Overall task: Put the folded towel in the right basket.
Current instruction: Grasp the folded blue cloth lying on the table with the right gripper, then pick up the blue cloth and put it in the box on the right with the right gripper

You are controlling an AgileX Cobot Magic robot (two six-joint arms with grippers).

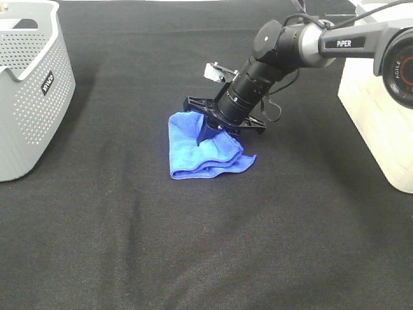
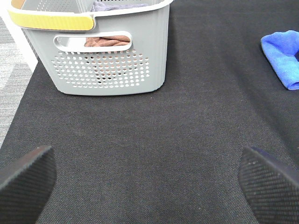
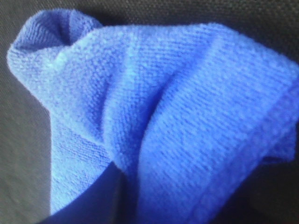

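Observation:
The blue folded towel (image 1: 193,158) lies bunched on the black table near the middle. My right gripper (image 1: 210,132) reaches down from the right and is pressed into the towel's upper part, shut on a pinched ridge of cloth. In the right wrist view the towel (image 3: 163,116) fills the picture, with one dark finger (image 3: 100,198) against it. The right basket (image 1: 381,129), cream-white, stands at the right edge. My left gripper (image 2: 149,179) is open and empty over bare table. The left wrist view shows the towel (image 2: 285,51) far off.
A grey perforated basket (image 1: 26,90) stands at the left edge. The left wrist view shows this basket (image 2: 107,60) with brown and other cloth inside. The black cloth-covered table (image 1: 206,245) is bare in front.

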